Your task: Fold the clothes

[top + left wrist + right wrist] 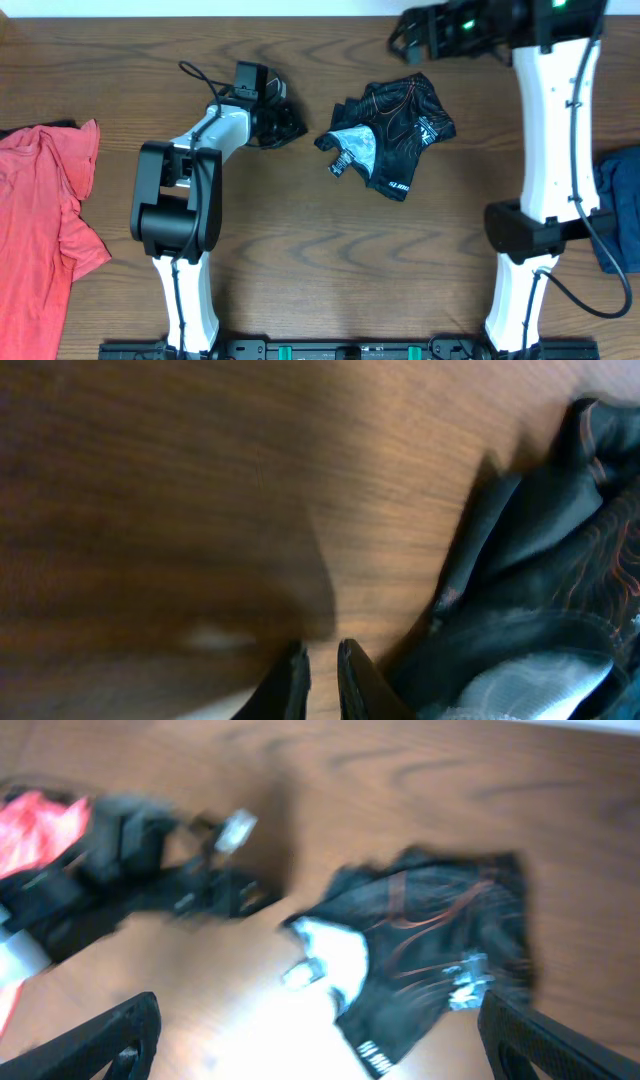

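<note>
The clothes are one black jersey with thin orange lines and white lettering. It lies crumpled at the table's centre back, its pale grey inner collar showing. My left gripper sits just left of it, apart from the cloth. In the left wrist view the fingers are nearly together with nothing between them, and the jersey is to their right. My right gripper is high behind the jersey. In the right wrist view its jaws are wide open and empty above the jersey.
A red shirt lies spread at the table's left edge and also shows in the right wrist view. A blue cloth lies at the right edge beside the right arm's base.
</note>
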Controlling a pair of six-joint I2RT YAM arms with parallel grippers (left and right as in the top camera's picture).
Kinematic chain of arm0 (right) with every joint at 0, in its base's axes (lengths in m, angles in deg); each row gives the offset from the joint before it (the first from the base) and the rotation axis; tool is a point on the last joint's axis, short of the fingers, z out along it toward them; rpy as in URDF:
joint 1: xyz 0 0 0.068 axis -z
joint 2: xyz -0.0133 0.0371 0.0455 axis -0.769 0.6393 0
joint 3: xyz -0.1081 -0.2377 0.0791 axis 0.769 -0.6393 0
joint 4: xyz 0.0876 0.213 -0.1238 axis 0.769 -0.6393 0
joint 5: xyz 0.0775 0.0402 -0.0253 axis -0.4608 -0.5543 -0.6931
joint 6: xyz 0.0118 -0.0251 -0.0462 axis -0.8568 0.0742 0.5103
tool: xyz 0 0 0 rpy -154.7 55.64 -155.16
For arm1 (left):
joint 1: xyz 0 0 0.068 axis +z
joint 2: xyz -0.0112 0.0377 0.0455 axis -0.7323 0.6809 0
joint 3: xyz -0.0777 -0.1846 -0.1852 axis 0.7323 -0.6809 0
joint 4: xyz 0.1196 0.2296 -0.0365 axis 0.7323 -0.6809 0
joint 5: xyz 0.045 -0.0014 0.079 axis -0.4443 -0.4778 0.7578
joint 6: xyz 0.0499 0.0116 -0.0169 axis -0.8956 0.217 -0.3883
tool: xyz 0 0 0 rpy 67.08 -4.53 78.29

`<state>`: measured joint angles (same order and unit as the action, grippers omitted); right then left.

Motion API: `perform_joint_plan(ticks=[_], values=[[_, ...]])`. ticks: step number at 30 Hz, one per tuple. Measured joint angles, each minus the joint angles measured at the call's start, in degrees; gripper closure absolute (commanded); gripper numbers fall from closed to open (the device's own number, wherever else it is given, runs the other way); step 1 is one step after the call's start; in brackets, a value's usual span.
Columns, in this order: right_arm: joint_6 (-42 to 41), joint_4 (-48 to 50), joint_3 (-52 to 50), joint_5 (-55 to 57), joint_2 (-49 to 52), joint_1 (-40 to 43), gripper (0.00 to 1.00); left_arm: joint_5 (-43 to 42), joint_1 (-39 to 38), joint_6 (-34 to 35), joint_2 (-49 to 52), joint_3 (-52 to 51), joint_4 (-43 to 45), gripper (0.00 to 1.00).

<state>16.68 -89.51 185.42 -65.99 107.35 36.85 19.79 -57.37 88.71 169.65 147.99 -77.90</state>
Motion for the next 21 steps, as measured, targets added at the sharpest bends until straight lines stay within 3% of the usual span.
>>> perform_joint_plan(ticks=[10, 21], values=[[0.87, -3.26, -0.11, -0.85, 0.0, -8.63, 0.01, -5.11, -3.06, 7.82, 3.72, 0.76, 10.16, 0.85], [0.33, 1.7, -0.13, 3.78, -1.16, -4.55, 0.01, -8.79, -11.39, 9.38, 4.31, 0.87, 9.6, 0.9]])
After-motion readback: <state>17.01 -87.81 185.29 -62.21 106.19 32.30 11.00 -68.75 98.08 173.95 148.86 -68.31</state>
